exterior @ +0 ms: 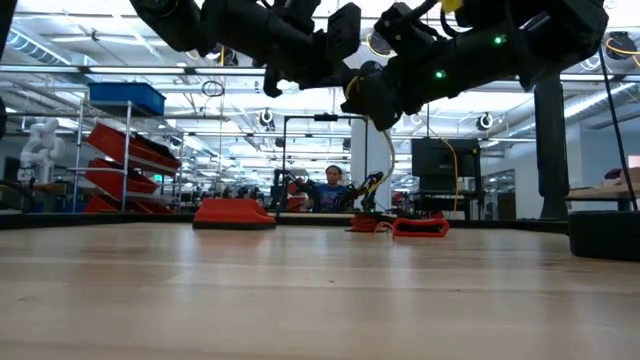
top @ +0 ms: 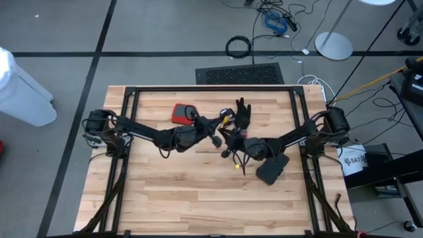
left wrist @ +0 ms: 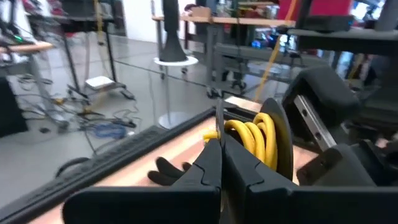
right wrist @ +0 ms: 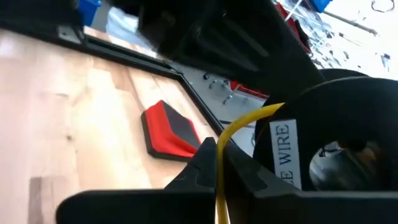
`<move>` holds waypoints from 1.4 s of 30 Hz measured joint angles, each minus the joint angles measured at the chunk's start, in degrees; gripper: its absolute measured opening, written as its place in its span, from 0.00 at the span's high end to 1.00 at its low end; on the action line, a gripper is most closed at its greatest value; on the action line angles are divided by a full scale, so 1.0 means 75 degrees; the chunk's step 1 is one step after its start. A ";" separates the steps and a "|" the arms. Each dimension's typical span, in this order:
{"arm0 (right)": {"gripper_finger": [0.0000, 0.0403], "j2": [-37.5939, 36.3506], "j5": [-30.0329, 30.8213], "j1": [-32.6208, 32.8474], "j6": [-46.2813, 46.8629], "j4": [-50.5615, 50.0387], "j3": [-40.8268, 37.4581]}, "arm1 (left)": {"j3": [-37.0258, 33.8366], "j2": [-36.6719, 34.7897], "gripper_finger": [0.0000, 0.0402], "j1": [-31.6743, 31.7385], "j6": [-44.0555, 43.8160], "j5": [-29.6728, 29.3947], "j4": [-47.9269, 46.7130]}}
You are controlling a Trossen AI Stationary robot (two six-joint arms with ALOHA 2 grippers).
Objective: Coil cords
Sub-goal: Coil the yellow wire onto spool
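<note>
One reel (right wrist: pixel 348 143) partly cut off

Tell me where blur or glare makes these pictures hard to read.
Low view: bright ceiling lights behind leave both arms as dark silhouettes. Left wrist view: the room behind is blurred, the yellow cord on its reel sharper. Right wrist view: the close black reel looks soft.

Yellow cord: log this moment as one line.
yellow cord: pinched in shut right pincer | black reel: partly wound, at shut left pincer | both above table centre
</note>
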 joint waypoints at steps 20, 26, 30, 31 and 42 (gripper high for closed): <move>0.92 -0.0005 0.0202 0.0000 0.0038 -0.0822 -0.0355 | -0.0003 -0.1072 1.00 0.0037 -0.0386 0.1865 -0.2567; 0.92 -0.0005 -0.0118 0.0005 0.0384 -0.1362 -0.0355 | -0.0003 -0.1072 1.00 0.0087 -0.0381 0.2244 -0.3284; 0.92 -0.0005 -0.0294 0.0074 0.0536 -0.1543 -0.0355 | -0.0003 -0.1072 1.00 0.0087 -0.0318 0.2318 -0.3705; 0.92 -0.0005 -0.0308 0.0092 0.0566 -0.1604 -0.0355 | -0.0003 -0.1072 1.00 0.0087 -0.0313 0.2329 -0.3780; 0.92 -0.0020 -0.0468 0.0318 0.0921 -0.2486 -0.0355 | -0.0003 -0.1072 1.00 0.0090 0.0100 0.2860 -0.4298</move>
